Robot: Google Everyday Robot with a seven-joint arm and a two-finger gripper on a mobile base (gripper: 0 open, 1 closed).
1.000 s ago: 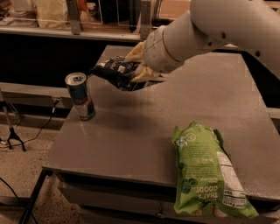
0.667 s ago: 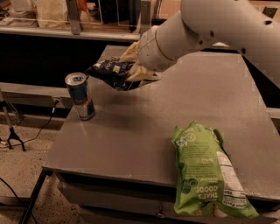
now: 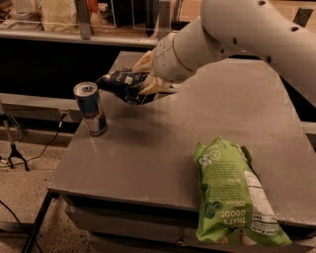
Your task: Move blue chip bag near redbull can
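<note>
The blue chip bag, dark navy foil with white print, is held in my gripper just above the grey table, at its left side. The pale fingers are shut around the bag's right end. The redbull can, slim, blue and silver with a silver top, stands upright near the table's left edge. The bag's free end hangs just above and to the right of the can's top, a short gap apart. My white arm reaches in from the upper right.
A larger light-green snack bag lies flat at the table's front right, overhanging the front edge. A counter with containers runs behind the table. Cables and a stand foot lie on the floor to the left.
My gripper has carried the blue chip bag a little to the left, closer to the can. The can and the green bag have not moved.
</note>
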